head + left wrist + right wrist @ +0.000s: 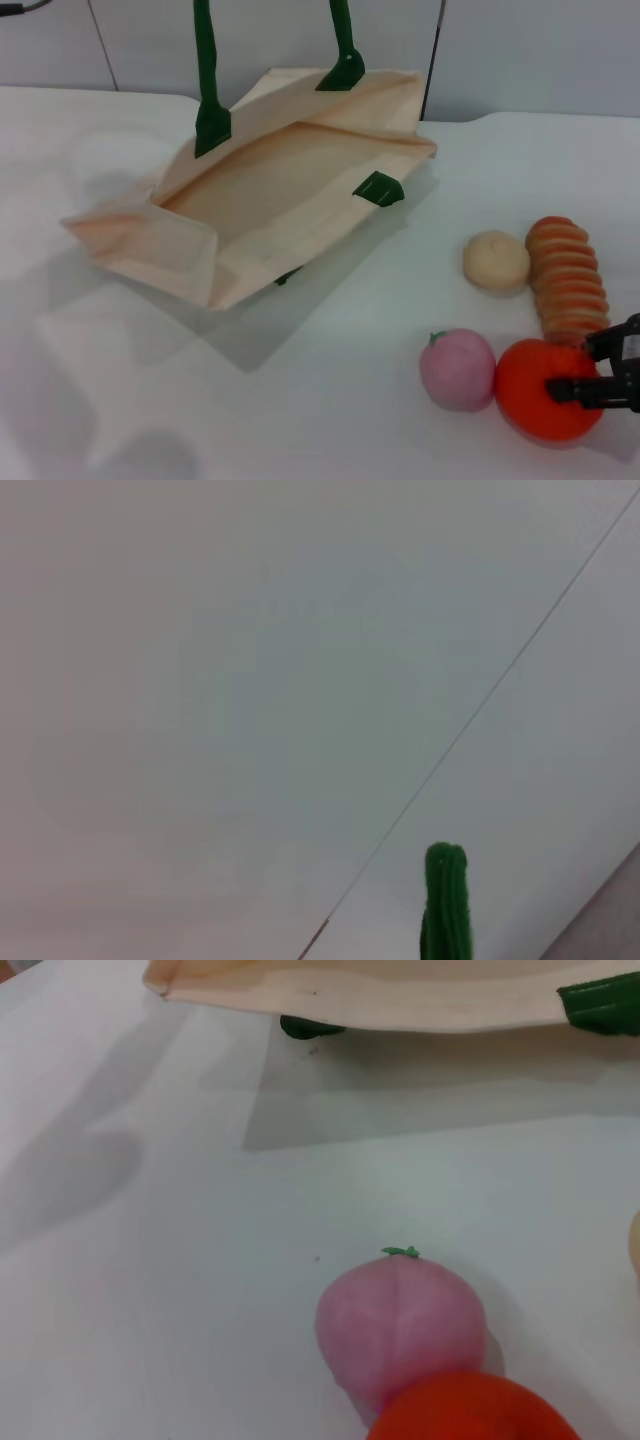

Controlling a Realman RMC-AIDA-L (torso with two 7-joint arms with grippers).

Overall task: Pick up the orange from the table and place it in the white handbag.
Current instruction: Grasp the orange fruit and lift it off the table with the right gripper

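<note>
So we're at the grab step: right gripper (590, 372) has its fingers wide around the orange (545, 390) by the table's (330, 400) near right corner, next squeeze, lift toward the white handbag (270, 190).

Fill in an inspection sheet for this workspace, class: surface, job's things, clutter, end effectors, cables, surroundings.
Surface: plain white table, bare in front.
Job's things: round bright orange fruit on the table at the near right; large cream fabric handbag with dark green handles, mouth open, handles held up.
Clutter: pink round fruit touching the orange; ridged orange-and-cream loaf; pale cream round bun.
End effectors: right end effector at the orange, black fingers open around its right side; left end effector not in view.
Cables: a thin dark cable at the top left, by the wall.
Surroundings: grey-white wall panels behind the table.
</note>
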